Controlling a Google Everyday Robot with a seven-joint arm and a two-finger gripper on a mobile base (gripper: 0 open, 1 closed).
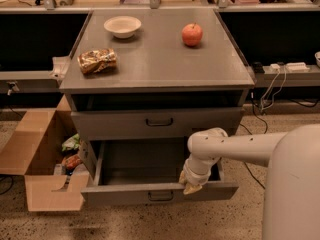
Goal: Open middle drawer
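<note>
The middle drawer [125, 194] is a wide grey metal drawer. It stands pulled out below the shut upper drawer [120, 124], and its grey box interior [140, 161] shows. Its small black loop handle [161, 196] sits at the centre of the front. My gripper [192, 186] rests at the top edge of the drawer front, just right of the handle, and my white arm [235, 146] reaches in from the right. Any drawer below the open one is hidden.
On the cabinet top [155, 59] lie a white bowl [122, 26], a red apple [192, 34] and a bag of snacks [97, 60]. An open cardboard box [37, 159] with packets stands on the floor at the left. Cables [270, 84] hang at the right.
</note>
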